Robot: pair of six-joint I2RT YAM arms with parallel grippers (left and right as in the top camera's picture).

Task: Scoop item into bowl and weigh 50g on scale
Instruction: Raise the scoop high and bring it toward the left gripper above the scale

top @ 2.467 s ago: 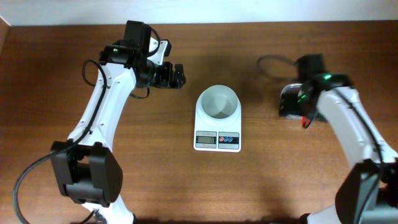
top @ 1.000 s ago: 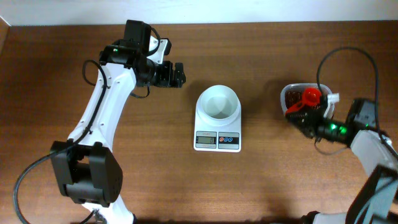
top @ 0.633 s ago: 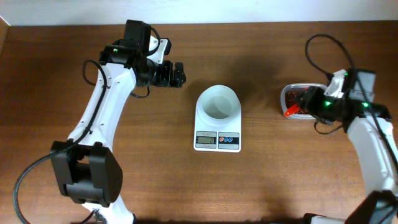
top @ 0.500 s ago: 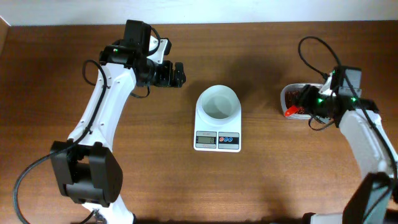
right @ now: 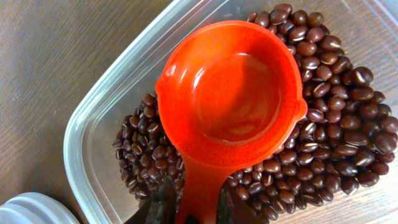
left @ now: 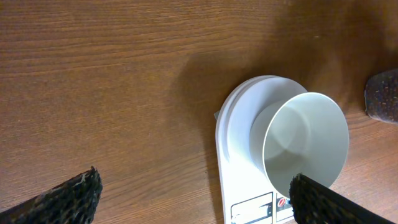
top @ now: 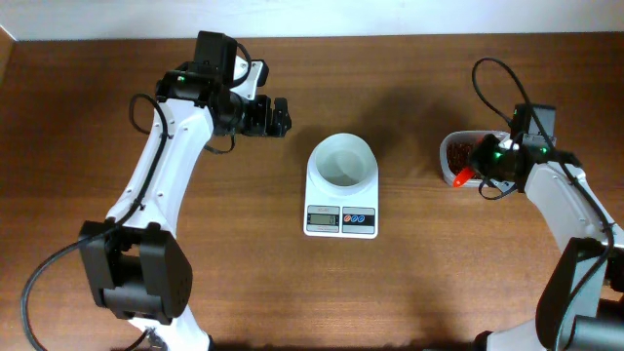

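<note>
Scale: the scale [top: 340, 220] is sitting at mid-table with its display and buttons facing the robot, and it is serving as the landmark for every place below.
Bowl: the bowl [top: 342, 161] is standing on the scale's platform, just behind the display. Its pale inside is showing bare, with no beans in it.
Right gripper: the right gripper [right: 194, 206] is working well to the right of the scale, its fingers clenching the handle of a red scoop [right: 233, 93].
Scoop: its cup is resting mouth-up on the pile, glossy and empty.
Beans: the beans [right: 339, 124] are all lying in a clear plastic container [right: 99, 118], well apart from the scale on its right.
Left gripper: the left gripper [top: 277, 117] is hovering behind and to the left of the scale, its fingers spread wide and grasping nothing.
Progress: by my reading the task is only beginning. The bowl is sitting in place on the scale and the scoop is in hand, but no load is being carried yet.
Left to do: filling the scoop, carrying it over to the scale, tipping it into the bowl, and repeating until the display is reading the target weight.
Hard to see: the scale's digits are too small to read. The grip on the handle is getting cut off at the bottom edge of the right wrist view. A pale ribbed object [right: 31, 211] is poking into that view's corner, and I cannot tell what it is.
</note>
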